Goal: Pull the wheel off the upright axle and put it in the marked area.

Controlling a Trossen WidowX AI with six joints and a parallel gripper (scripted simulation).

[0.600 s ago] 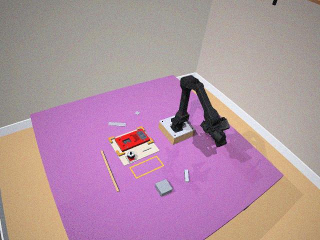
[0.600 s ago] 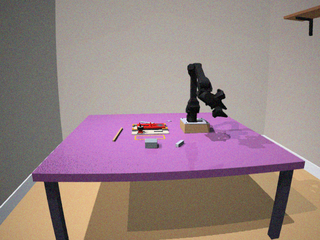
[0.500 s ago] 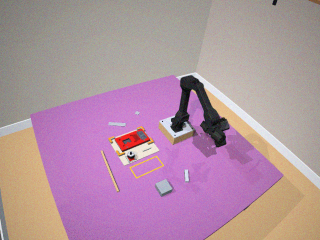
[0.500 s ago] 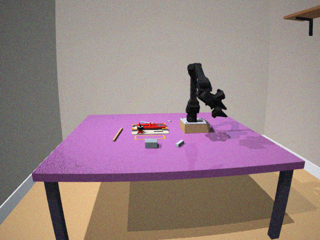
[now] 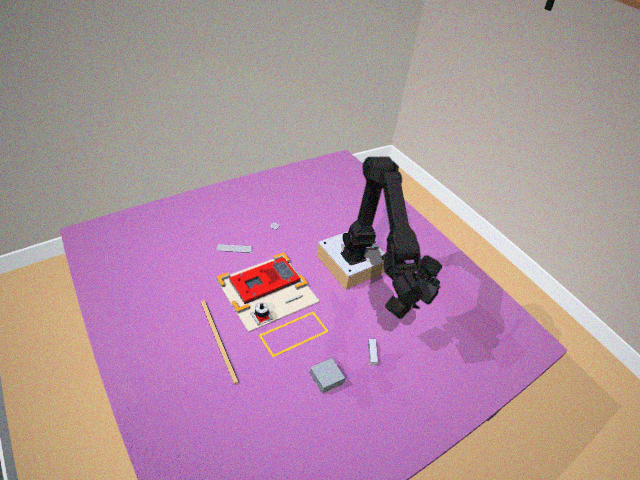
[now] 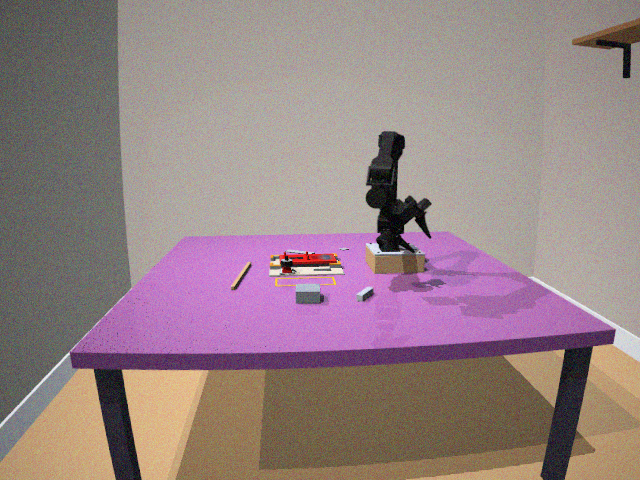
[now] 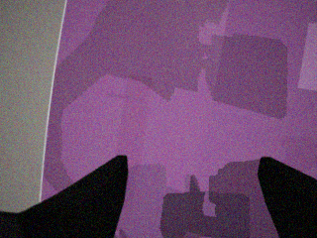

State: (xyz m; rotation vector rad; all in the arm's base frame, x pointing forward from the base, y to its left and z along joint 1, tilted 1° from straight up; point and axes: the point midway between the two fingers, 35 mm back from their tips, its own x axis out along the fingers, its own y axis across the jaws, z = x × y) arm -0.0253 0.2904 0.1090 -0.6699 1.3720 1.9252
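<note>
The wheel [image 5: 262, 312] [image 6: 286, 264], small and black with a pale top, sits on the upright axle above a small red base at the front left of the cream board [image 5: 281, 319]. The axle's dark tip shows above the wheel. The marked area, a yellow outline [image 5: 300, 343] [image 6: 305, 277], lies on the table in front of the board, with nothing inside it. My gripper [image 7: 193, 166] is open and empty, raised above the table to the right of the robot's base, far from the wheel. The wrist view shows only table, shadows and wall beyond the fingers.
A red panel [image 5: 264, 279] lies on the board between orange corner pieces. A grey block [image 5: 327, 374] [image 6: 308, 293] and a small pale bar [image 5: 373, 351] [image 6: 364, 293] lie in front. A wooden stick [image 5: 220, 342] [image 6: 240, 275] lies left. Pale flat pieces lie behind the board.
</note>
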